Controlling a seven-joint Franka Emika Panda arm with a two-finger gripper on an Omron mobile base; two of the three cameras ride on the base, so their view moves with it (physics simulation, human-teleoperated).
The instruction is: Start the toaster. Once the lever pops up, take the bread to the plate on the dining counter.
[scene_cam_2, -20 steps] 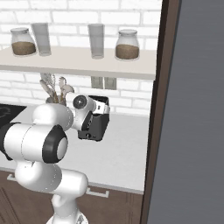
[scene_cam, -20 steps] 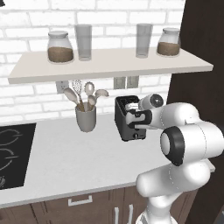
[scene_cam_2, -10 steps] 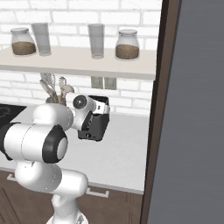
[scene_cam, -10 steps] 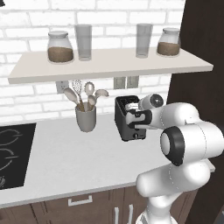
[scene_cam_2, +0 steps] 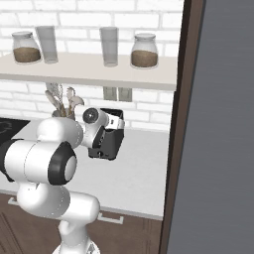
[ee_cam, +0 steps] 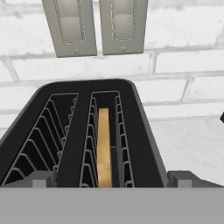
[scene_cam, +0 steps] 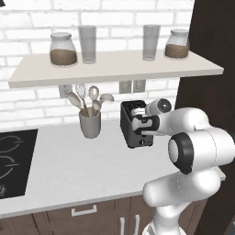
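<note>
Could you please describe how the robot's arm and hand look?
The arm is glossy white with rounded, bulky segments and dark, nearly black joint rings. A round grey cap sits near the wrist. The hand is white, with two small grey finger tips. No cables are visible.

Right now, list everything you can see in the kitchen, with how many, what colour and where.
toaster: one, dark grey, on the worktop by the brick wall
bread: one slice, tan, standing in the toaster's right slot in the hand view
utensil cup: one, grey, holding pale spoons and a whisk, left of the toaster
worktop: one, pale speckled grey, over dark wood cabinets
hob: one, black, at the worktop's left end
shelf: one, off-white, on the wall above the toaster
jars: two, clear with brown contents, at the shelf's ends
glasses: two, clear grey, between the jars
wall plates: two, grey, on the brick above the toaster
pincer: one, grey tips, open, over the toaster's near end
</note>
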